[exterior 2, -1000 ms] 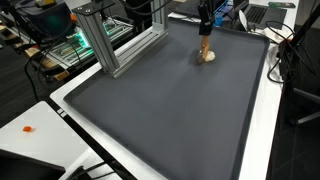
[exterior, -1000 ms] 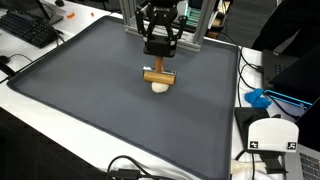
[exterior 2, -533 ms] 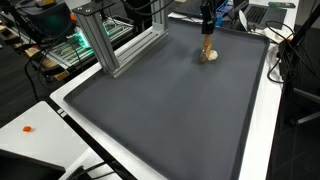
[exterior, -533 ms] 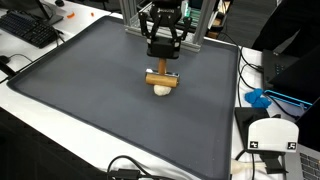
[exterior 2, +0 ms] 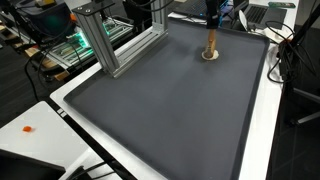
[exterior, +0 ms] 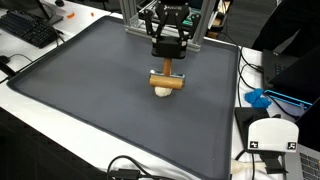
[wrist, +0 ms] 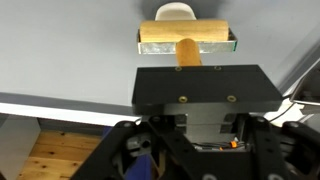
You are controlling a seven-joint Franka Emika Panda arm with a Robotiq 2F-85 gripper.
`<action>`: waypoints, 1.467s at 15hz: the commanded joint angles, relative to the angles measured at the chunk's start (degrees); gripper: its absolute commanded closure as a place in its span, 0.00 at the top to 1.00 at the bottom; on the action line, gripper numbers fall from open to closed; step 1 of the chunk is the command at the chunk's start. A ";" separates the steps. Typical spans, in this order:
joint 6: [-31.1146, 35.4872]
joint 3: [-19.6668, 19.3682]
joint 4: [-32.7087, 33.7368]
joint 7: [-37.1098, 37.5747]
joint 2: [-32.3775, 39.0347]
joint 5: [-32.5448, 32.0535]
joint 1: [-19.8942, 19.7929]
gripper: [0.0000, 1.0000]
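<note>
My gripper [exterior: 168, 60] is shut on the upright handle of a T-shaped wooden tool [exterior: 167, 81]. The tool's crossbar hangs just over a small round white object [exterior: 162, 91] on the dark grey mat [exterior: 80, 80]. In an exterior view the gripper [exterior 2: 211, 28] holds the tool [exterior 2: 210, 44] upright over the white object [exterior 2: 209, 56] near the mat's far edge. In the wrist view the handle runs out from the gripper [wrist: 187, 68] to the crossbar [wrist: 185, 37], with the white object [wrist: 178, 11] just beyond it. I cannot tell whether the crossbar touches the white object.
An aluminium frame [exterior 2: 110, 40] stands at the mat's edge behind the arm. A black keyboard [exterior: 30, 28] lies beside the mat, and a blue object [exterior: 262, 98] and a white device [exterior: 272, 135] lie off its other side. Cables run along the table edges.
The gripper and the wooden tool have shifted slightly sideways across the mat. The white object under the crossbar has shifted with them.
</note>
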 commanded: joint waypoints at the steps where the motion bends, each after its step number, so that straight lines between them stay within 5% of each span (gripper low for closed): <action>1: -0.07 -0.73 0.88 1.76 1.40 -1.33 0.60 0.35; 22: 12.24 -2.84 0.78 3.71 7.62 -1.43 2.00 0.35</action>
